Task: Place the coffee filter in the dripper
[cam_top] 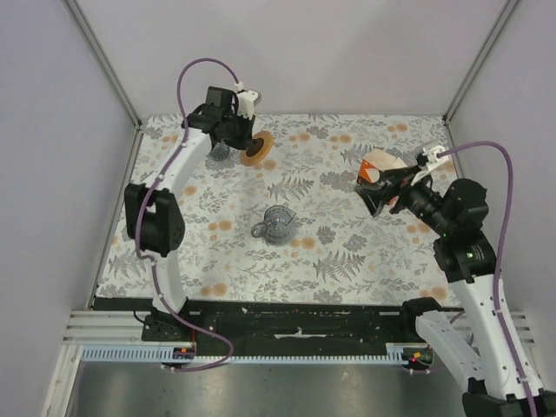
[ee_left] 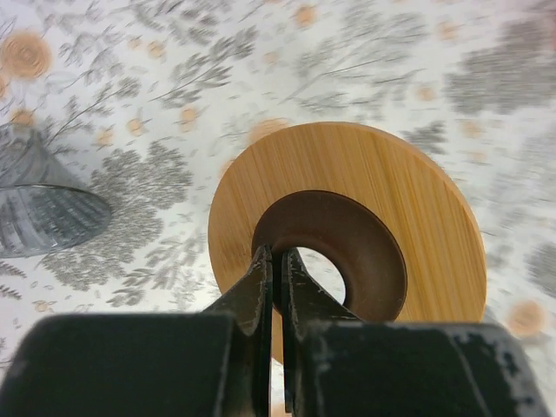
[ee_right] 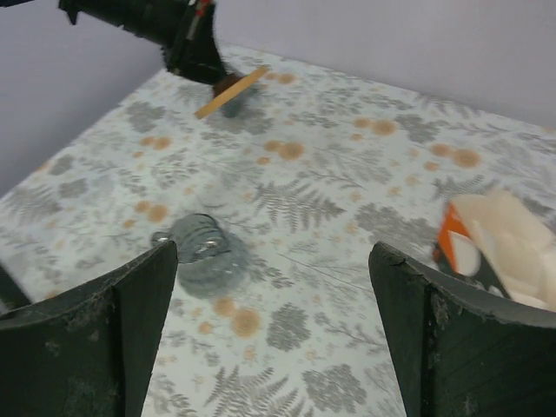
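1. The left pincer [ee_left: 276,257] is clamped on the dripper's [ee_left: 365,187] wooden ring at the far left; stand it level, mouth up.
2. The right pincer [ee_right: 274,261] gapes wide. The coffee filter [ee_right: 508,239] sits in the carton [ee_right: 452,248] at the right; pinch its rim gently.

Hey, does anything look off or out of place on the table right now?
Yes. The left gripper pinches the dripper's wooden ring collar alone, tilted, and the table shows through its hole. The ribbed grey cone sits apart beside it, so the two parts look separated.
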`<state>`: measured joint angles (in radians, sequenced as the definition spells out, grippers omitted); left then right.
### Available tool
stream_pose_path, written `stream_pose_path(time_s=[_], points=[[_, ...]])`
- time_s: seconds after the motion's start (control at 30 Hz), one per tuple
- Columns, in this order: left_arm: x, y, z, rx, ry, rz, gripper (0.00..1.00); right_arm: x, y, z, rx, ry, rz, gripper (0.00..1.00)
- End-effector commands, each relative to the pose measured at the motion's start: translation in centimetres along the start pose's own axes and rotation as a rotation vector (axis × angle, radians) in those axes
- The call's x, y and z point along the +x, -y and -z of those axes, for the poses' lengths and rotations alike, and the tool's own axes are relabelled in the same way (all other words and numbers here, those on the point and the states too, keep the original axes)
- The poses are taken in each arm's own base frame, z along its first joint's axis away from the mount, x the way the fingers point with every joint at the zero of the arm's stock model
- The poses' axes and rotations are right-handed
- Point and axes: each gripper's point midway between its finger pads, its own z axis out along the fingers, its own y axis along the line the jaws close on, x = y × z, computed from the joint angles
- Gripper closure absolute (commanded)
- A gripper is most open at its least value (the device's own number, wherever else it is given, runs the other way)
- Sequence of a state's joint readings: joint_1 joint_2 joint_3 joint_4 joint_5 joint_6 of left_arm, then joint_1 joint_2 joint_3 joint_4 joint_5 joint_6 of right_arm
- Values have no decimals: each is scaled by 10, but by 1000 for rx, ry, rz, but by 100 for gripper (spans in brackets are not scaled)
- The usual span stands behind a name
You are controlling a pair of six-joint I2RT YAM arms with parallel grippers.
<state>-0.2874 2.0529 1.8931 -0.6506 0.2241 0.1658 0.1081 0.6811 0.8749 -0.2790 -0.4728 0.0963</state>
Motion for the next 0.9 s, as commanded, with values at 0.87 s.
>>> stream_pose_path(time_s=[0.87], points=[[54, 217, 263, 902, 147, -301, 98, -27, -211, -39, -991, 29, 667, 14]])
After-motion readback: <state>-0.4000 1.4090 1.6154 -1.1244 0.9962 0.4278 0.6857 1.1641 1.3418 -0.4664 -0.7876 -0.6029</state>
